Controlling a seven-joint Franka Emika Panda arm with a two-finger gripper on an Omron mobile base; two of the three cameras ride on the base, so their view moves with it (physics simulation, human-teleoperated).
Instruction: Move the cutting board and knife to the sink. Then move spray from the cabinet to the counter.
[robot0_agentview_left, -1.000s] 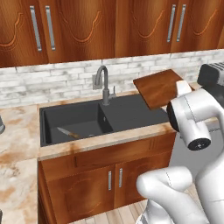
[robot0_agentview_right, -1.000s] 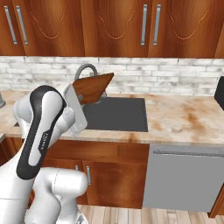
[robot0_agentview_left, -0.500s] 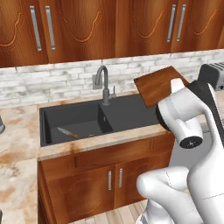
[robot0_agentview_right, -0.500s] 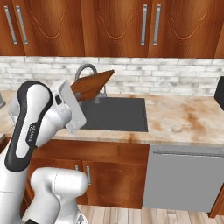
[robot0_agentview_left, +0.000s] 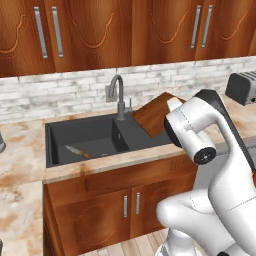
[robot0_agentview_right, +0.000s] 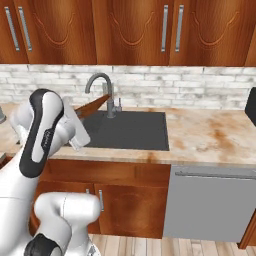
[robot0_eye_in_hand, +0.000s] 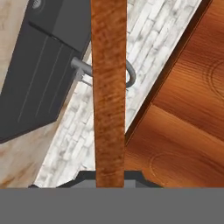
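Observation:
I hold the dark brown cutting board (robot0_agentview_left: 155, 114) tilted in the air above the right part of the sink (robot0_agentview_left: 95, 135), close to the gooseneck faucet (robot0_agentview_left: 117, 95). In the hand view the cutting board (robot0_eye_in_hand: 109, 87) runs edge-on up the middle, and my gripper (robot0_eye_in_hand: 109, 180) is shut on its near end. The knife (robot0_agentview_left: 77, 151) lies on the floor of the sink's left basin. The board (robot0_agentview_right: 92, 107) sticks out past my hand toward the faucet (robot0_agentview_right: 100, 82). Above, the cabinet (robot0_agentview_left: 95, 30) has its doors closed, and the spray is hidden.
The blotchy counter (robot0_agentview_right: 210, 135) stretches to the right of the sink (robot0_agentview_right: 135, 130), with a dark toaster (robot0_agentview_left: 242, 87) at its far end. A white brick wall (robot0_agentview_right: 200, 87) backs the worktop. Lower cabinet doors (robot0_agentview_left: 115, 210) and a grey dishwasher front (robot0_agentview_right: 215, 205) sit below.
My arm has swung left and carried the cutting board from over the sink's right edge to a lower spot near the faucet. The knife has stayed in place.

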